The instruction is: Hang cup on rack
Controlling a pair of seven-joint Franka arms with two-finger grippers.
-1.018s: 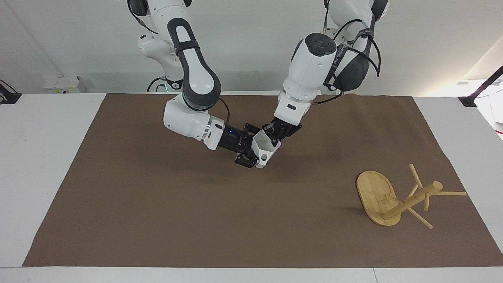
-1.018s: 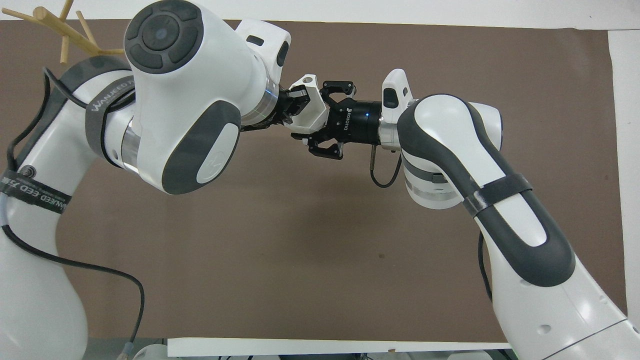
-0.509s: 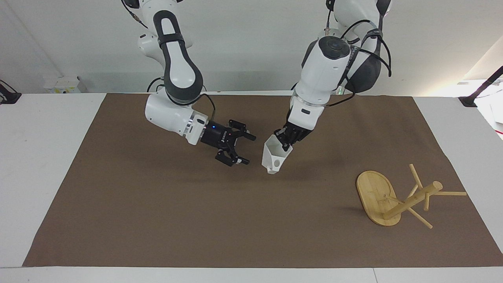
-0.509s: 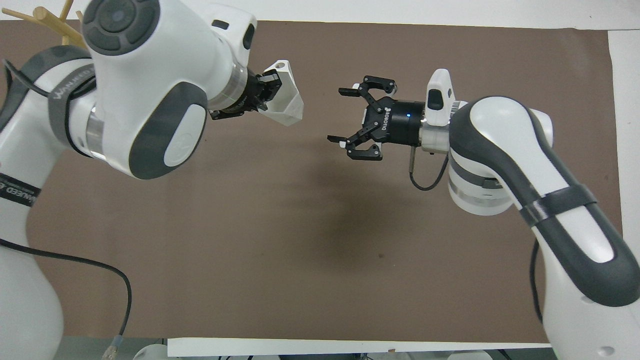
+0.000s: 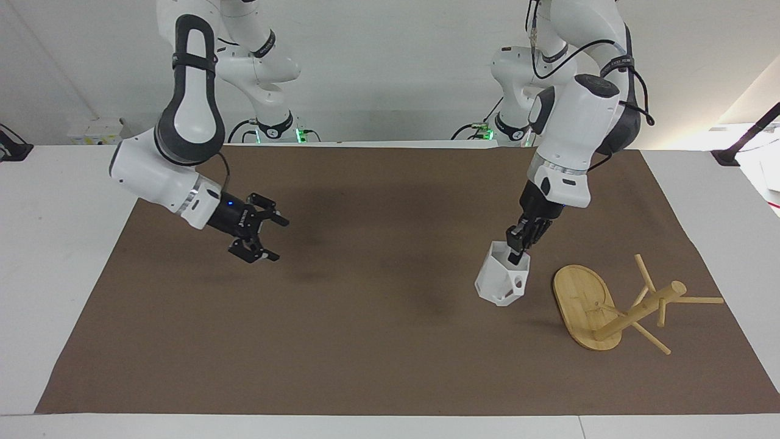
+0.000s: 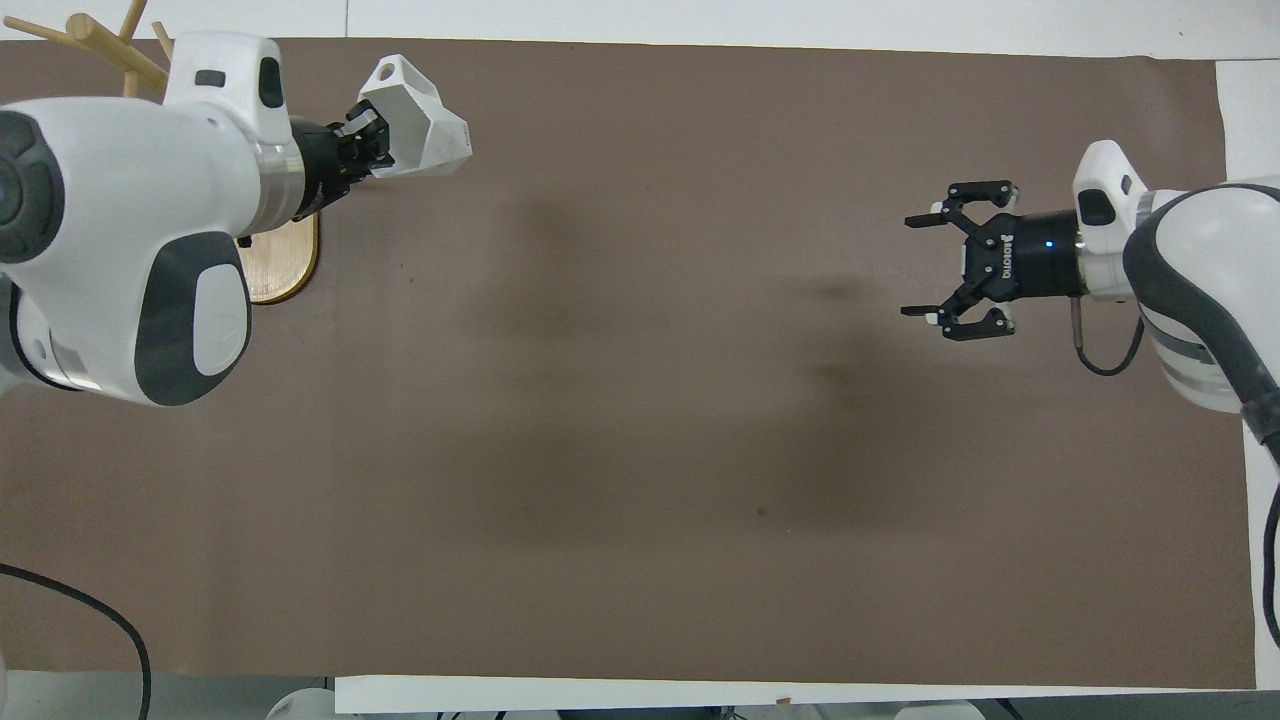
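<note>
Now left gripper point(image 5: 516, 247) pinches faceted white cup point(image 5: 502, 281) rim beside upright bamboo rack point(image 5: 609, 308); right gripper point(image 5: 263, 238) spread wide

White faceted cup point(image 5: 502, 281), handle with hole, tilted, held at its rim above the brown mat, right of frame centre in the facing view. Bamboo rack point(image 5: 615, 308) standing upright, lower right, oval base flat on the mat.

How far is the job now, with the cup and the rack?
Done: the left tool grips the cup by its rim, beside the rack. In hand: carrying it there. Left: the rack stands upright, but no peg holds the cup. The right tool waits open.
</note>
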